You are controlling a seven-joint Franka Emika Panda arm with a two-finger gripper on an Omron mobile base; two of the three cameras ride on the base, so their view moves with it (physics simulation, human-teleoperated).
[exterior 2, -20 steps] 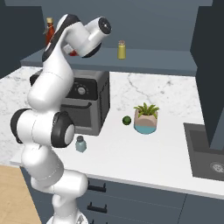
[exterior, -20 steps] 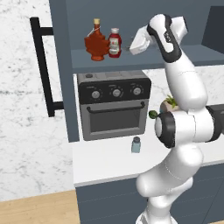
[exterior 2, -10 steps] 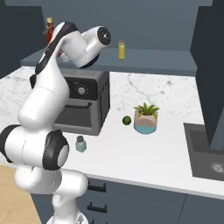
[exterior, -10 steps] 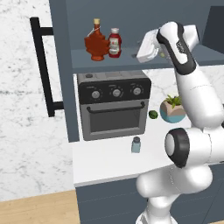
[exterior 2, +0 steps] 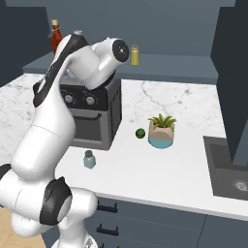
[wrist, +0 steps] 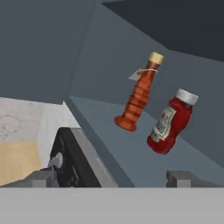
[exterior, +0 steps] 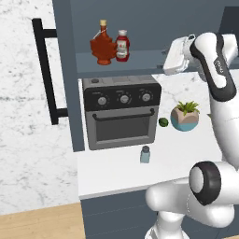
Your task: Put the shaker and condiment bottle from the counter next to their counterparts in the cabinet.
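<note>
On the cabinet [exterior: 70, 42] shelf, the ketchup bottle [exterior: 122, 45] stands upright, touching or just beside the maple bottle [exterior: 102, 43]. Farther along that shelf sits the yellow shaker [exterior 2: 134, 54]. Down on the counter [exterior: 177, 154], the grey shaker [exterior: 145, 154] stands in front of the oven [exterior: 121, 112], with a lime [exterior: 163, 122] and potted plant [exterior: 185, 116] nearby. Off to the bottles' side, the gripper [wrist: 111, 177] hangs empty, jaws wide apart.

The condiment bottle [exterior: 122, 45] is parked on the cabinet [exterior: 140, 61] shelf right beside the maple-leaf bottle [exterior: 102, 45]; the shaker [exterior: 145, 154] is left on the counter [exterior: 186, 151] before the oven [exterior: 121, 111].
</note>
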